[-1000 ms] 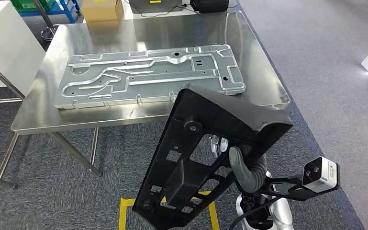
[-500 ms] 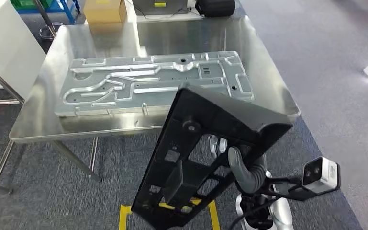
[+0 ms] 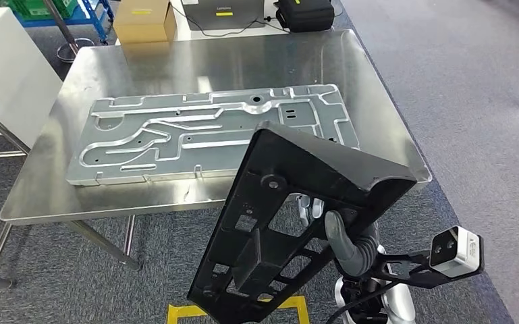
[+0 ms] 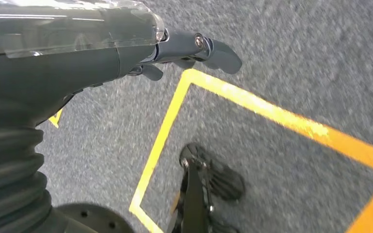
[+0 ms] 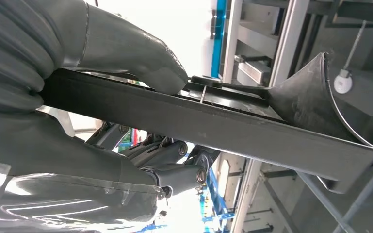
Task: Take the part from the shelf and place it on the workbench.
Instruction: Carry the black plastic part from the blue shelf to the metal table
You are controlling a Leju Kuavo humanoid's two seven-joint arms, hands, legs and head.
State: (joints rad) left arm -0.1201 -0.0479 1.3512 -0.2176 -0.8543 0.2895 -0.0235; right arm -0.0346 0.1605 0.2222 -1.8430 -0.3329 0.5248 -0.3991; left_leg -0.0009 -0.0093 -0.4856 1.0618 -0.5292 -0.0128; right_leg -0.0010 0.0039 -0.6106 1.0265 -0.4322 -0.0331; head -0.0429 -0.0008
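The part is a long black plastic frame (image 3: 290, 223) with cut-outs and a curved end, tilted up in front of me. My right hand (image 3: 343, 239) grips it near that curved end, thumb on one face and fingers under the other. The right wrist view shows the thumb (image 5: 126, 58) pressed on the part's edge (image 5: 213, 126). The steel workbench (image 3: 256, 57) stands just ahead, and the part's upper end overlaps its near edge in the head view. My left hand (image 4: 174, 48) hangs over the grey carpet, fingers apart, holding nothing.
A large embossed aluminium plate (image 3: 196, 135) covers much of the workbench, leaving bare strips at the far side and right. A cardboard box (image 3: 144, 21), a laptop (image 3: 224, 12) and a black bag (image 3: 304, 12) lie beyond. Yellow floor tape (image 4: 252, 104) marks the carpet.
The whole view has shifted: the workbench now sits lower and larger in the picture. The black part stays in my right hand at the same tilt.
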